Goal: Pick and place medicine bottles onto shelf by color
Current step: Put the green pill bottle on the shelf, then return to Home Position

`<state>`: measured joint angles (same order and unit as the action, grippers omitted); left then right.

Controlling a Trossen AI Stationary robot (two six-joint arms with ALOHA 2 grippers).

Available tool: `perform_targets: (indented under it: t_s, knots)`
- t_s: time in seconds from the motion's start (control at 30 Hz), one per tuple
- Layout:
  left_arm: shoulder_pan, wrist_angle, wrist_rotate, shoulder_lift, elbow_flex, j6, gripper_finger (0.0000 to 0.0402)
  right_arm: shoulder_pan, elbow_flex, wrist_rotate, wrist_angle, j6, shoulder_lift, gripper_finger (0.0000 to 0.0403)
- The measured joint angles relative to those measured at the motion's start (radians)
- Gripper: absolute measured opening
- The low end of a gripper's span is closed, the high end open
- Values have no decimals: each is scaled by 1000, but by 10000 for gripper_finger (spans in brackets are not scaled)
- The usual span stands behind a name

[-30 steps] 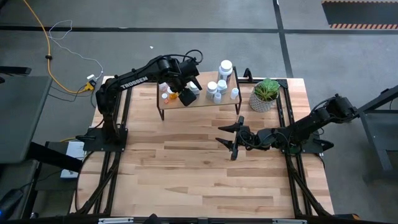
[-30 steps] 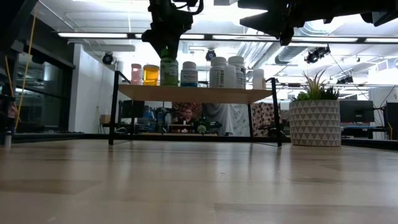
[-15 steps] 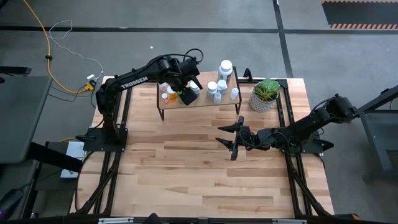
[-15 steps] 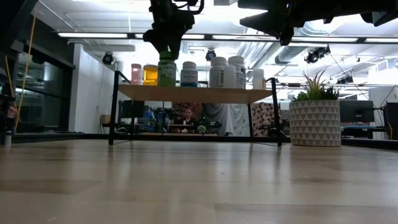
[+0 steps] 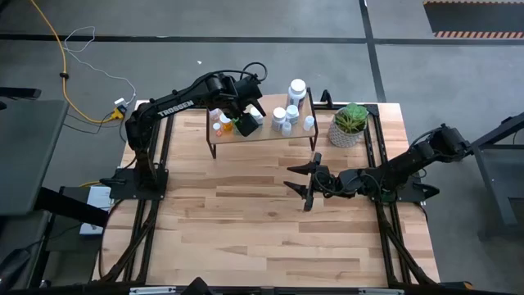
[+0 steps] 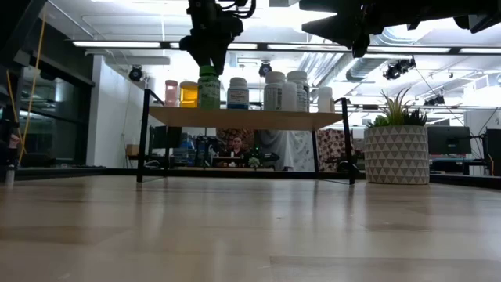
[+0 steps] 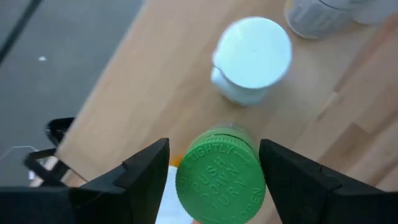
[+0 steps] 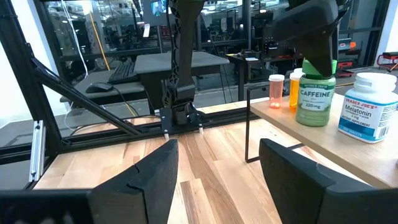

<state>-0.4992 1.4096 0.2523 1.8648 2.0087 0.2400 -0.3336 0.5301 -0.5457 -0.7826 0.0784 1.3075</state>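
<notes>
With my left gripper [image 7: 214,171] partly open astride the green bottle [image 7: 217,180] standing on the shelf [image 7: 155,93], I should lift straight up, clear of the cap.

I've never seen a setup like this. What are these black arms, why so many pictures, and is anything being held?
Two robot arms work at a wooden table. One camera looks down from above, one sits at table height, and one rides on each wrist. The left hand is over the shelf, its fingers either side of a green bottle standing there; gaps show on both sides, so it isn't gripped. Other bottles stand beside it, including a white-capped bottle. The right hand waits open and empty over the table. A potted plant stands beside the shelf.
</notes>
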Motion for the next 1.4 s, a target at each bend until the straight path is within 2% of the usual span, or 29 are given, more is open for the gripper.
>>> perform_targets:
  t_s: [0.17,0.37,0.57,0.93,1.07,1.2,1.3,1.4]
  knots:
    - [0,-5,35,0,0,18,239,0,0,0,0,0,0,216]
    - [0,-28,-32,0,0,18,239,0,0,0,0,0,0,216]
    - [0,-72,-40,-5,0,20,239,0,0,0,0,0,0,216]
    - [1,-268,-23,-105,0,27,239,0,0,0,1,0,0,216]
    - [46,-370,10,-174,-4,-9,239,0,0,0,19,27,0,216]
    - [148,-558,39,-284,-139,-43,239,0,0,0,53,55,0,216]
    - [238,-732,51,-400,-333,-78,239,0,0,0,62,78,0,216]
    - [332,-912,51,-540,-577,-88,239,0,0,0,62,80,0,216]
